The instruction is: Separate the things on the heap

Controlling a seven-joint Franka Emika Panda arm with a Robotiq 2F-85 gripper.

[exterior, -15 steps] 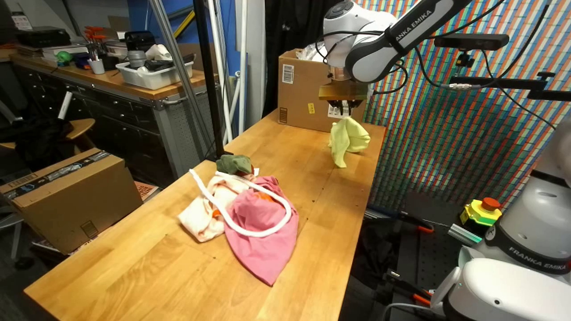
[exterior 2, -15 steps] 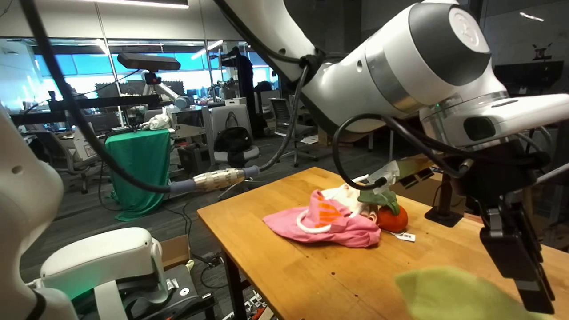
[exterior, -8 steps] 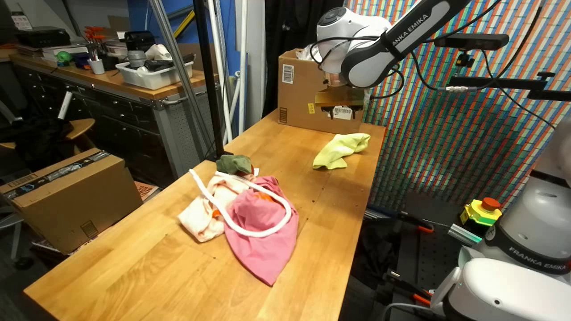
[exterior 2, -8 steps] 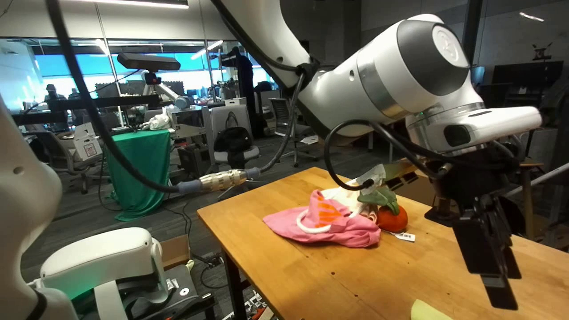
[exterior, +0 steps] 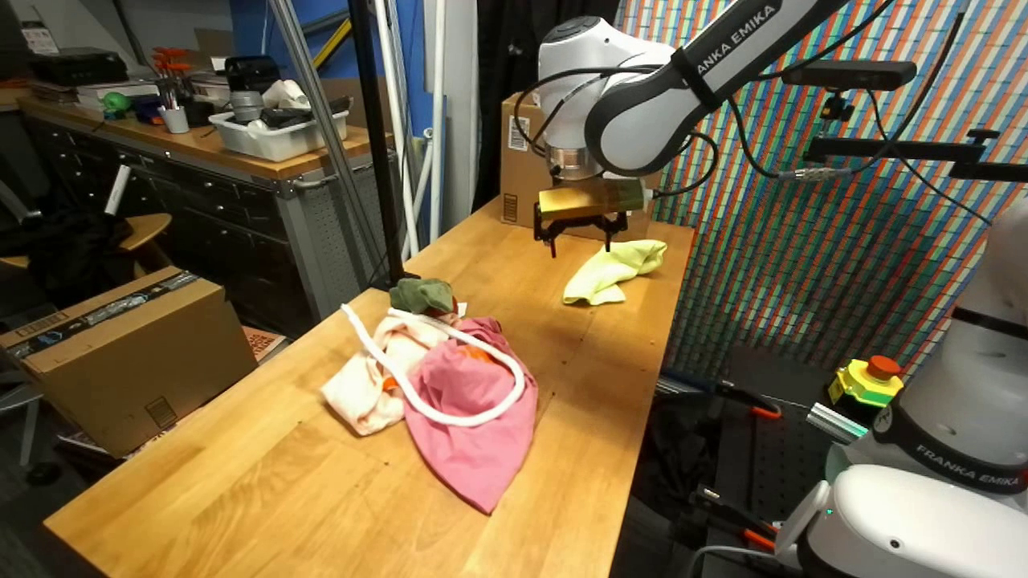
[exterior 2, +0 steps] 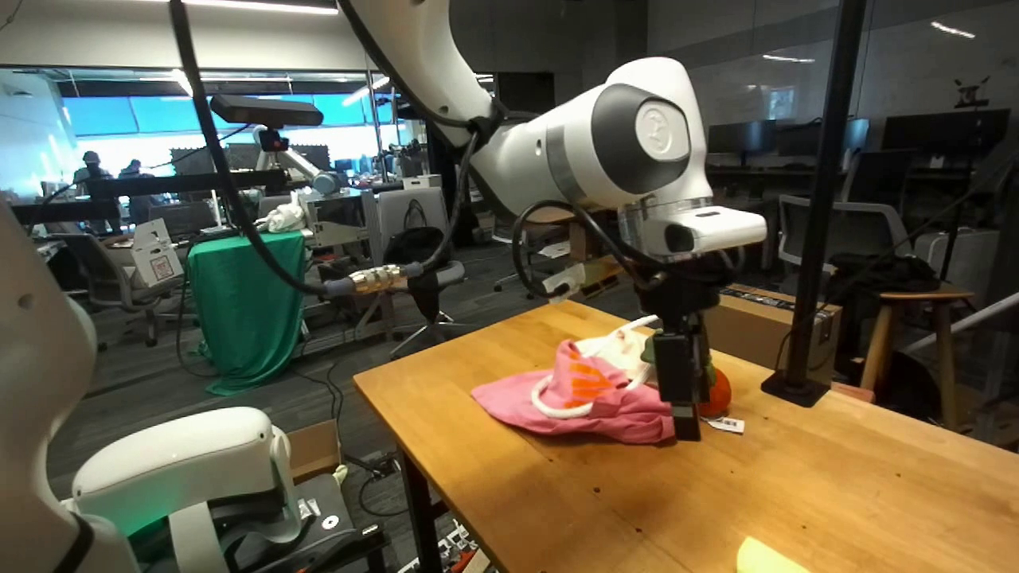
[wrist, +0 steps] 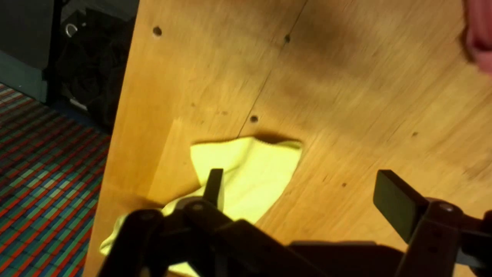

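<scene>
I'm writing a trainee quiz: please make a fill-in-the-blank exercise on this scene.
The gripper, holding nothing, is ____ rather than shut.
Of the heap and the yellow-green cloth, the gripper is nearer the ____.
The bend of the white cord lies over the ____ cloth.
Missing words: open; yellow-green cloth; pink.

Both exterior views look slantwise across the table [exterior: 265,482]; the wrist view faces down, nearer.

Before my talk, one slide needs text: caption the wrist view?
Open hand partly hiding the yellow cloth, pink cloth cut off at upper right.
</scene>
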